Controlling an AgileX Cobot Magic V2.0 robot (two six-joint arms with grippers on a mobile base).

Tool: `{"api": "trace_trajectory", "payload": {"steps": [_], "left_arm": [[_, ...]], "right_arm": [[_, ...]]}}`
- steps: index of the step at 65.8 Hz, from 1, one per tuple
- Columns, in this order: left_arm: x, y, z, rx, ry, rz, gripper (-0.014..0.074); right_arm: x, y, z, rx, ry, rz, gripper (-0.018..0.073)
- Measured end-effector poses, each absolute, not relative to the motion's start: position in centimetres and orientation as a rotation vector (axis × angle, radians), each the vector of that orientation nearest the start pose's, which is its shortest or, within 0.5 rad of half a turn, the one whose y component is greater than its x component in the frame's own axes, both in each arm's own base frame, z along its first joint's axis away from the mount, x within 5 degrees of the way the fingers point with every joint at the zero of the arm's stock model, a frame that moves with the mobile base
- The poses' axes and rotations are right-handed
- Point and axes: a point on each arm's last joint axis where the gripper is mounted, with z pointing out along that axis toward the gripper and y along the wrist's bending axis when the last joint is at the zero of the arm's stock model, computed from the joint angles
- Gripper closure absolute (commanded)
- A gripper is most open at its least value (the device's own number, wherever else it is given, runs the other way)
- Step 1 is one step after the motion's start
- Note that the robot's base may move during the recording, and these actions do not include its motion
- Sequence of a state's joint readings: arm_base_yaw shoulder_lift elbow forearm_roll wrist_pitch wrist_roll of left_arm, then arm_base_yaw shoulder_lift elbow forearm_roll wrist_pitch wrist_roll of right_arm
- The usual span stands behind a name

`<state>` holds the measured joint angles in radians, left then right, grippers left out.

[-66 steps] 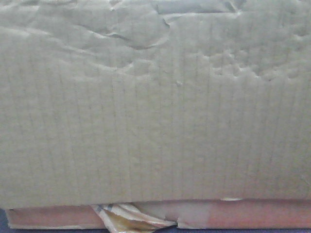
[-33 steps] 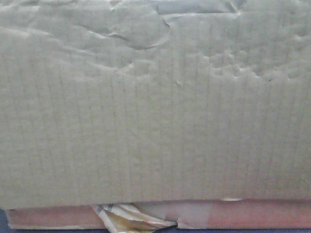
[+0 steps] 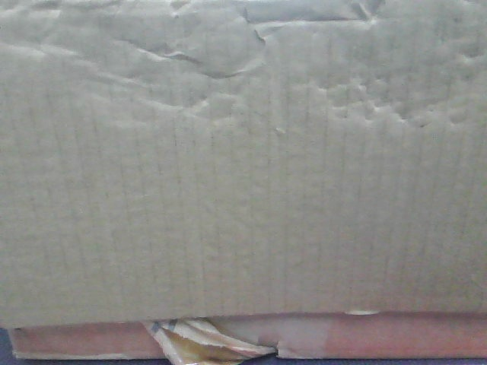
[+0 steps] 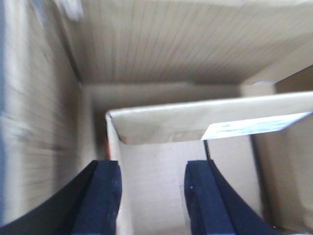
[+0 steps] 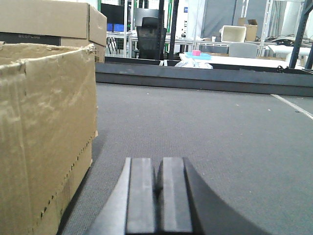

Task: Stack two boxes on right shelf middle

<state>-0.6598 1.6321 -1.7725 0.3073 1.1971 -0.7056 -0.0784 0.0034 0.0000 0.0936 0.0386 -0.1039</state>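
Close up, the taller wrinkled box [image 3: 243, 167] sits on the flatter box [image 3: 396, 336], whose torn tape [image 3: 198, 342] shows. The left gripper [image 4: 151, 196] is spread wide against cardboard; the right gripper [image 5: 157, 196] is pressed together, empty, over the grey bench [image 5: 205, 127].

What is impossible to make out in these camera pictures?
Front view: the tall wrinkled tan cardboard box fills the frame, hiding everything behind it.
Front view: the flatter pinkish-red box with torn tape shows only a strip, cut off by the bottom edge.
Left wrist view: the white label has print too blurred to read.
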Motion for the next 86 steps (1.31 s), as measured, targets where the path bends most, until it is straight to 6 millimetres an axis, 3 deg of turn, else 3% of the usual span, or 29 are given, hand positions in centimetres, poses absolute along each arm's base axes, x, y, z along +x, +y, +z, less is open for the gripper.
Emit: {"api": "trace_trajectory", "payload": {"steps": [10, 22, 37, 52, 86], "left_arm": [[28.1, -17.6, 43.7, -0.004, 2.365, -0.11, 0.036], [27.8, -16.5, 44.4, 0.003, 2.352, -0.084, 0.036], [28.5, -15.7, 42.3, 0.002, 2.428, -0.037, 0.0349], [28.8, -15.1, 40.4, 0.002, 2.506, -0.025, 0.0165], [29.1, -13.7, 35.9, -0.056, 2.675, 0.008, 0.0185]], "right_arm": [[5.7, -0.4, 21.0, 0.049, 1.525, -0.068, 0.072], [5.7, -0.4, 21.0, 0.049, 1.525, -0.068, 0.072], [5.7, -0.4, 21.0, 0.049, 1.525, -0.068, 0.072], [5.7, -0.4, 21.0, 0.049, 1.525, -0.068, 0.072], [5.7, -0.4, 21.0, 0.049, 1.525, -0.068, 0.072]]}}
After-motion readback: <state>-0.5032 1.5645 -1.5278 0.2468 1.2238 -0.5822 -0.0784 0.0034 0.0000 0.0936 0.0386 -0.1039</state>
